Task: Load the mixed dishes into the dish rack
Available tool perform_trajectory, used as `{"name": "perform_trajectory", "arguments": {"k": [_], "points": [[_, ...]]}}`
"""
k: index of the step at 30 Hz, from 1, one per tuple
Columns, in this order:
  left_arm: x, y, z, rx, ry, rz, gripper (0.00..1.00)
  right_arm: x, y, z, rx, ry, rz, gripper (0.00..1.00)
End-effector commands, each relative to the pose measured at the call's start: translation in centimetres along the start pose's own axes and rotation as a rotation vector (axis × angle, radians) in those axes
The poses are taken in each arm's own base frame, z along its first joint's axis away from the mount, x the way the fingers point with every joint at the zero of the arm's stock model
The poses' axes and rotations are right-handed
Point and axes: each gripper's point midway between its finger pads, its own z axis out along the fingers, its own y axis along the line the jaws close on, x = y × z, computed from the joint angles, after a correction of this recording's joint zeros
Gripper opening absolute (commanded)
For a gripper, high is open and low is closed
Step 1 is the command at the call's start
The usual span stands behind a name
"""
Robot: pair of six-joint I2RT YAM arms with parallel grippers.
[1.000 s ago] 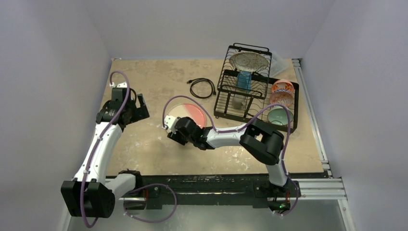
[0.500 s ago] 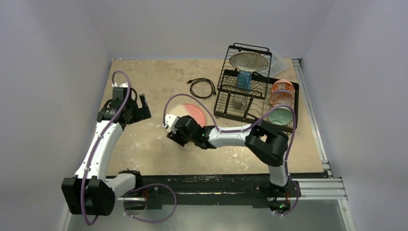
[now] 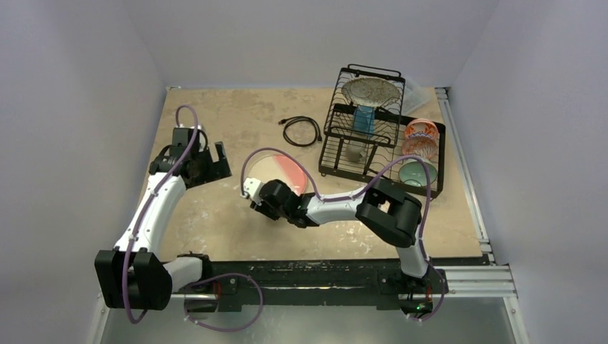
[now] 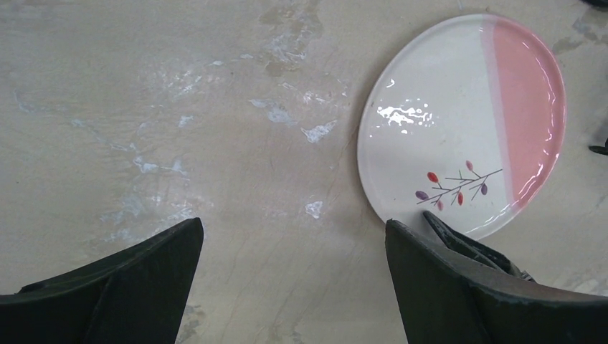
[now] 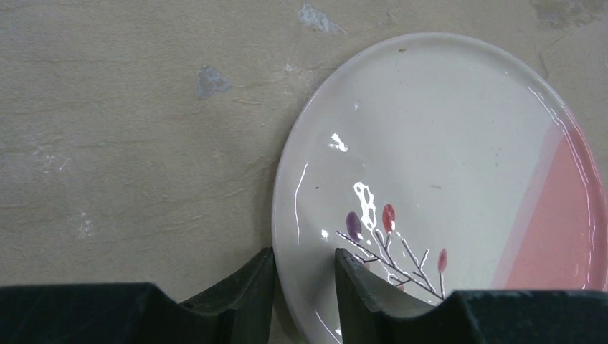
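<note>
The large plate lies flat on the desk, left of the dish rack and well apart from it. It is the one dish not yet loaded. It is glossy and shallow, cream on one side and pink on the other, with a small sprig of red and purple leaves near the edge closest to me.

In the last second my right claw has narrowed around that near rim. One finger now sits outside the edge against the desk and the other on the glazed face beside the sprig. I cannot tell whether they bite yet, and the plate shows no lift.

My left claw has drifted in toward the plate's left side. It hangs over bare desk with its fingers spread wide, holding nothing.

I judge the pick has begun. A thin, slick rim may slip.
</note>
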Motion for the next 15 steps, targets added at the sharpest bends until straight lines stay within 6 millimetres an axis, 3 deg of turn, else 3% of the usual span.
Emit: {"name": "perform_trajectory", "arguments": {"k": [1, 3, 6, 15], "points": [[-1.2, -2.0, 0.0, 0.102, -0.010, -0.011, 0.96, 1.3, 0.7, 0.5, 0.023, 0.018, -0.038, 0.29], [-1.0, -2.5, 0.2, 0.125, 0.008, -0.009, 0.95, 1.1, 0.7, 0.5, 0.028, 0.007, -0.031, 0.21], [-0.7, -3.0, 0.6, 0.154, 0.034, -0.009, 0.94, 0.0, 0.5, -0.3, 0.035, -0.033, -0.007, 0.00], [0.9, -6.4, 1.4, 0.338, 0.146, -0.062, 0.92, -5.2, 0.5, -3.5, -0.019, -0.200, 0.045, 0.00]]}}
